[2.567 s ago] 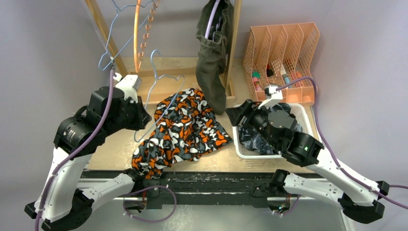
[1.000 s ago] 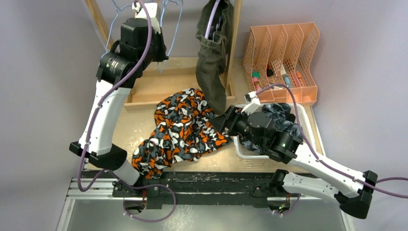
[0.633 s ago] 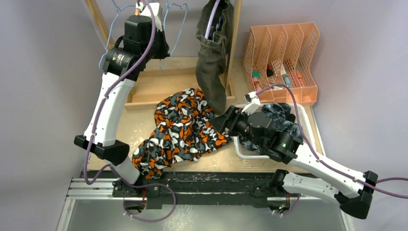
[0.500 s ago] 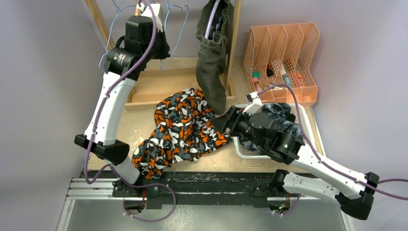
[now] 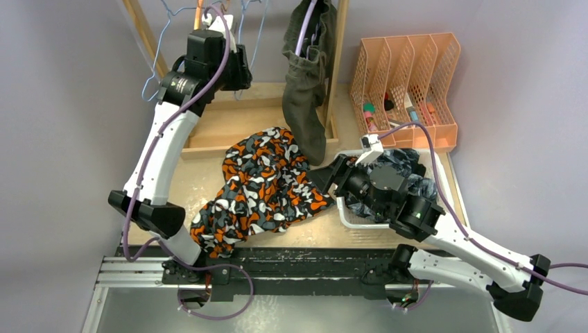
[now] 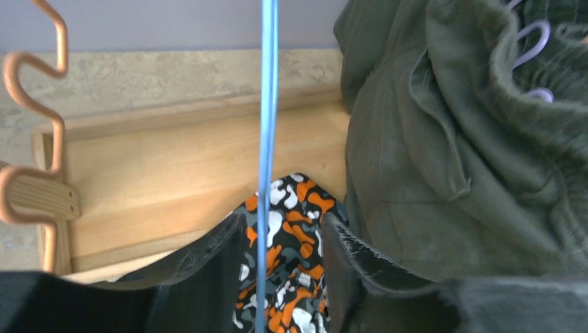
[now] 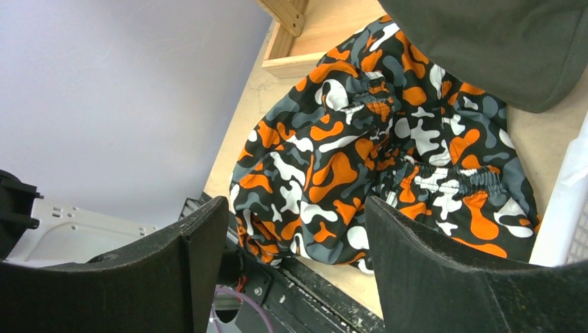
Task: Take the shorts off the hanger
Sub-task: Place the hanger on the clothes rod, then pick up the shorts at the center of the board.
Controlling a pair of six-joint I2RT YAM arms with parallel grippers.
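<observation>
- Orange, black and white camo fabric shorts (image 7: pixel 360 159) lie crumpled on the tan table (image 7: pixel 537 139), just beyond the right fingers (image 7: pixel 201 243), which stand wide apart and hold nothing.
- A white plastic basket (image 7: pixel 565 201) sits just to the right of those fingers.
- The left fingers (image 6: pixel 347 257) are parted around a thin blue wire hanger (image 6: pixel 266 125), not pinching it.
- Olive-green fabric shorts (image 6: pixel 444 152) hang to the right of them, on a lilac hanger (image 6: pixel 530 41).

The orange-black-white camo shorts (image 5: pixel 267 184) lie crumpled mid-table (image 5: pixel 208 173), spilling over its near edge. The olive-green shorts (image 5: pixel 305 90) hang bunched from a lilac hanger (image 5: pixel 306 31) at far centre, lower end just beside the camo pair. Dark navy printed shorts (image 5: pixel 405 161) lie heaped in the white basket (image 5: pixel 360 223) at right.
</observation>
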